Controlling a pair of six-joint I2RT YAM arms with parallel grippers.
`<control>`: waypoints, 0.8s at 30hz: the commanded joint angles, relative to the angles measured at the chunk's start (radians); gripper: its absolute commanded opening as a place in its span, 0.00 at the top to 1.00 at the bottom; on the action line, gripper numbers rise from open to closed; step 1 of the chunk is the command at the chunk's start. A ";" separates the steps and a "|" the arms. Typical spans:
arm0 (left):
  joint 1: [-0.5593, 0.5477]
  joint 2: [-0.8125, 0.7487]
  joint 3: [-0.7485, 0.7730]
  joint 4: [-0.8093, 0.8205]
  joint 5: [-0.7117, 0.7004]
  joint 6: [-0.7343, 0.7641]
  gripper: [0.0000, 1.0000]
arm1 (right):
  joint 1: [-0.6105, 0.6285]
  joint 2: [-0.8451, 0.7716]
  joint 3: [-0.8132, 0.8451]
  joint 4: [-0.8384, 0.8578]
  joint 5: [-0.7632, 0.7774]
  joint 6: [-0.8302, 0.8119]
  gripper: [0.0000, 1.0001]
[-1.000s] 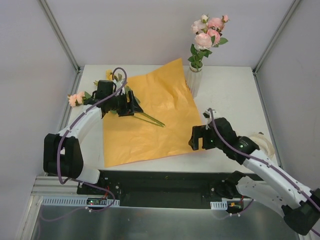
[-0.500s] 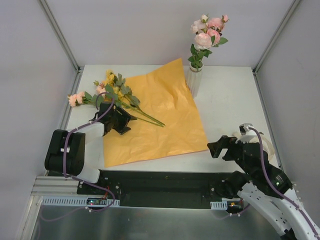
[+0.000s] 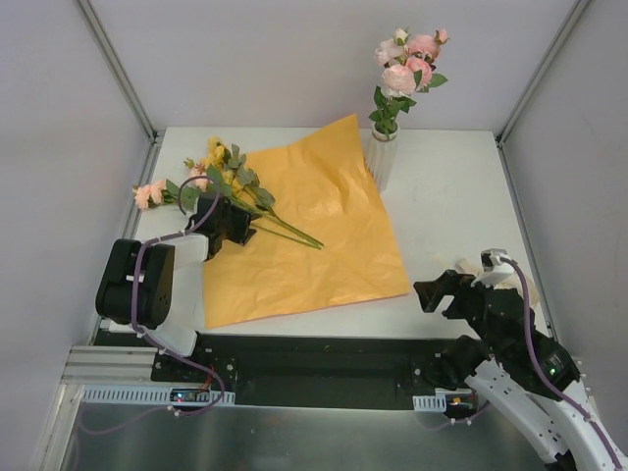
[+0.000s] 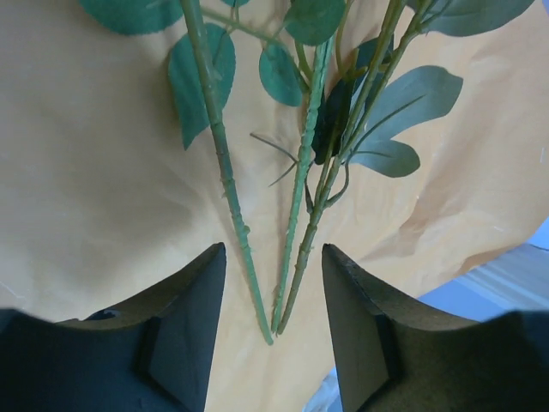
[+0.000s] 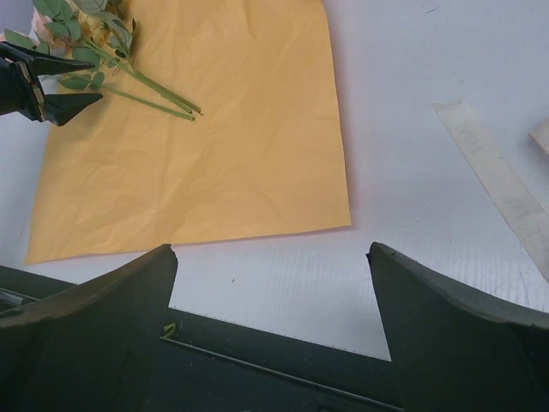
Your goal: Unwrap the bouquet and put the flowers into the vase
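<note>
The orange paper [image 3: 304, 226] lies spread flat, freeing the stems. Loose flowers [image 3: 231, 179] lie across its far left edge; the left gripper [image 4: 274, 253] straddles their stem ends [image 4: 268, 330], jaws part-open and touching nothing — lined up, I judge, for a pinch. The vase [image 3: 383, 157], holding pink roses [image 3: 402, 74], stands at the paper's far right corner. The right gripper [image 5: 273, 257] hangs wide open, empty, off its near right corner.

folds the left arm [image 3: 147, 285] tight beside the near left corner of the orange paper [image 3: 314, 226], forearm reaching over the paper's left edge. holds the left gripper [image 4: 274, 249] low over that edge, jaws parted partway, clamping nothing. parks the right arm [image 3: 520, 343] just off the paper's near right corner, with the right gripper [image 5: 272, 251] facing the paper, jaws spread wide.
</note>
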 commanded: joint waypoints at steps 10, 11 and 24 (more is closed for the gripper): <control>0.021 0.086 -0.002 0.117 -0.081 -0.034 0.67 | 0.004 0.027 0.000 -0.001 0.035 0.009 0.03; 0.021 0.096 0.001 0.120 -0.078 -0.034 0.67 | 0.004 0.027 0.003 -0.004 0.037 0.011 0.03; 0.031 0.166 -0.005 0.206 -0.058 -0.066 0.76 | 0.004 0.036 0.002 -0.018 0.044 0.023 0.03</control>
